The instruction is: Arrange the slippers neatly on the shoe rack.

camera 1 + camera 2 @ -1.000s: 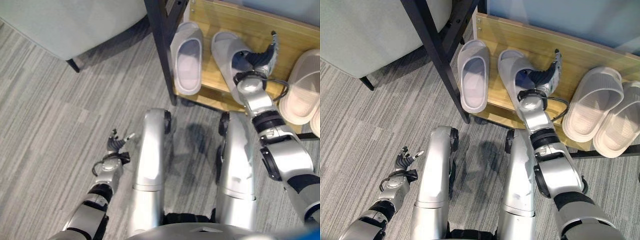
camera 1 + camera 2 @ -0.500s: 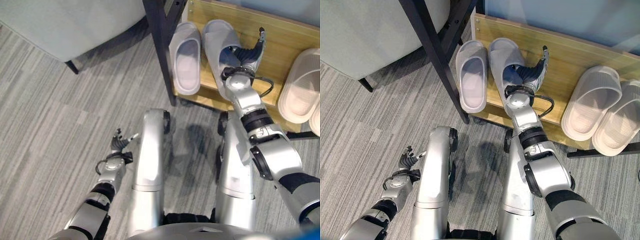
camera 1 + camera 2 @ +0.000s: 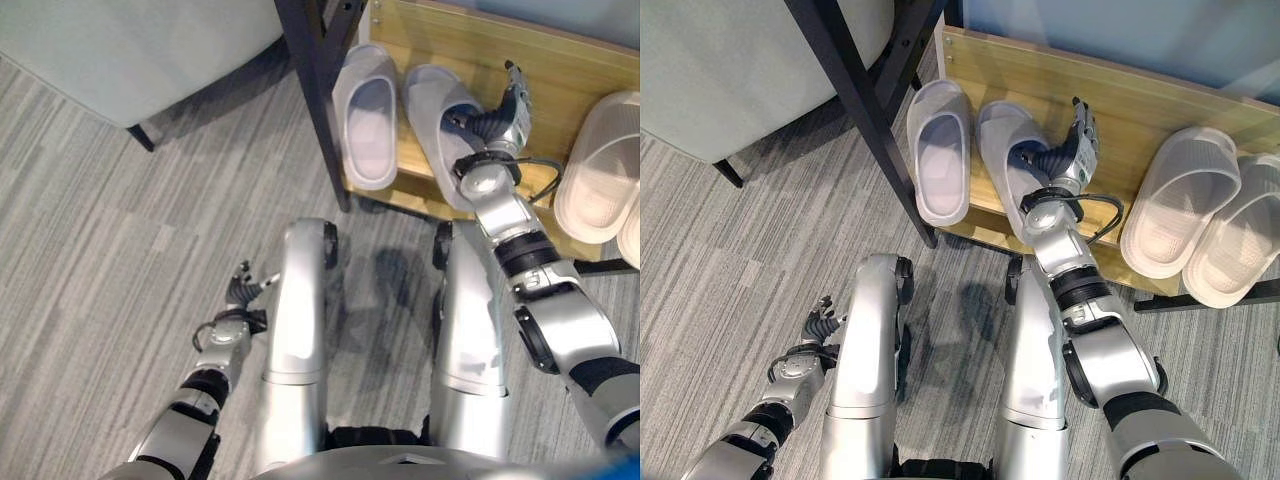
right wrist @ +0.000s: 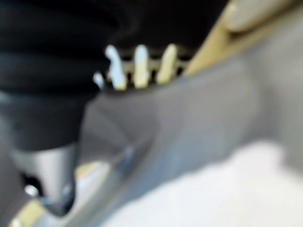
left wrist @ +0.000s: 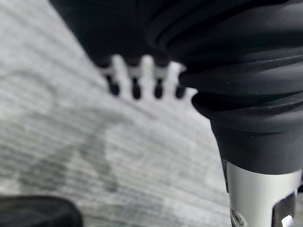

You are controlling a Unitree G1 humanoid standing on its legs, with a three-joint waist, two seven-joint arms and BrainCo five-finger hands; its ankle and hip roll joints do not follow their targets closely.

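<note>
Wooden shoe rack (image 3: 1160, 95) above grey carpet, slippers in a row.
Right hand (image 3: 1072, 157), fingers straight, rests on the second grey slipper (image 3: 1002, 150); its mate (image 3: 940, 150) lies just left, a pale pair (image 3: 1180, 200) well right. Left hand (image 3: 238, 295) hangs relaxed, empty. All shelved; judged only final straightening remains.

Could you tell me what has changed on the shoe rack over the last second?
The right hand has swung the grey slipper it works on leftward, so it now lies closer to the other grey slipper but still angled apart. The hand stays on that slipper's right side. The two beige slippers on the shoe rack and the idle left hand are unchanged.
</note>
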